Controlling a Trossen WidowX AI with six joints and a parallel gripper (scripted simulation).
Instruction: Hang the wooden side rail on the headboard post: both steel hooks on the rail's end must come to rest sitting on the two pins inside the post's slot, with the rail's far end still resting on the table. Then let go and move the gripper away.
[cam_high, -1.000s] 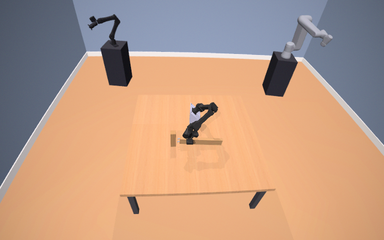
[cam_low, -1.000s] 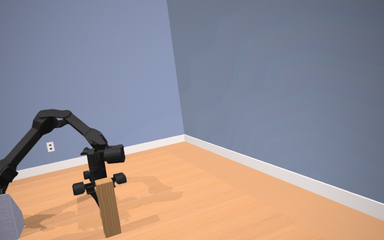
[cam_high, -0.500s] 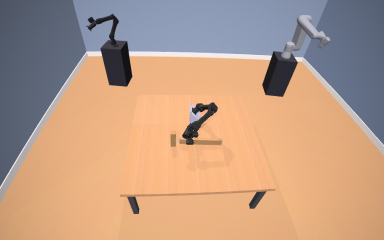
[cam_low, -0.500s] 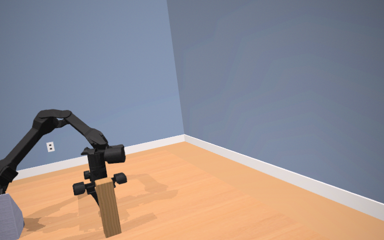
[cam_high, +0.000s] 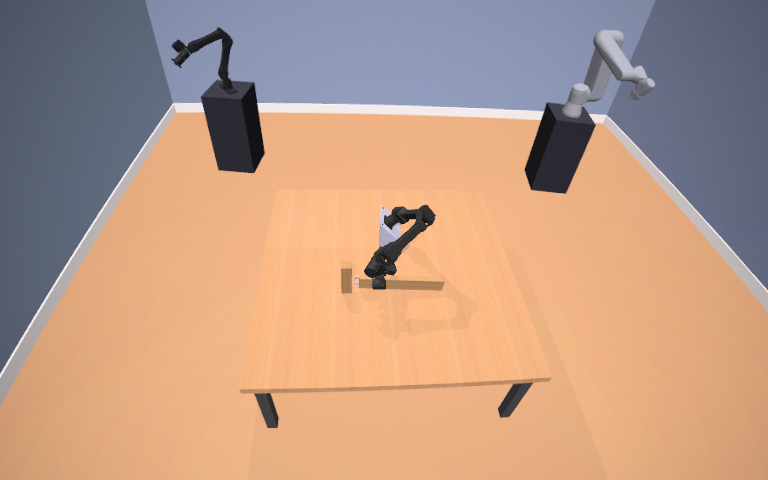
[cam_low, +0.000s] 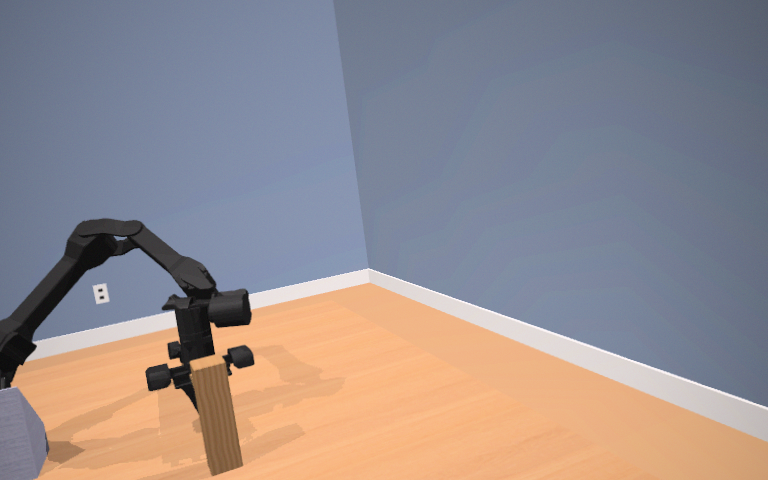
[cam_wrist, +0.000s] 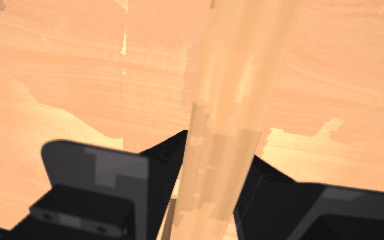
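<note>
Room: blue-grey walls, white skirting, orange floor; wooden table (cam_high: 317, 339) in the middle, two idle arms on dark pedestals in the far corners (no part in the job).

Headboard post (cam_high: 346, 276): short upright block, left of centre on the table in the top view; slot face turned right, toward the rail; pins not discernible at this size.

Steel hooks (cam_high: 356, 279): small pale specks at the rail's left end, just beside the post's right face; seated on the pins or merely near them, cannot tell.

Wooden side rail (cam_high: 413, 284): long axis running left to right across the table, hook end at the post, far end away to the right; in the exterior view hidden behind the upright post, which stands in front of the claw.

Gripper (cam_high: 378, 283): clamped across the rail close to its hook end, one dark finger (cam_wrist: 107, 190) either side of the wood in the wrist view; grasping the rail, not released.

Key relation: post lying directly left of the claw, along the rail's own axis; likely call, a short push leftward and a settle downward.

Arm (cam_high: 404, 232): base behind the rail, elbow high, forearm sloping down and leftward, wrist pointing at the table.
</note>
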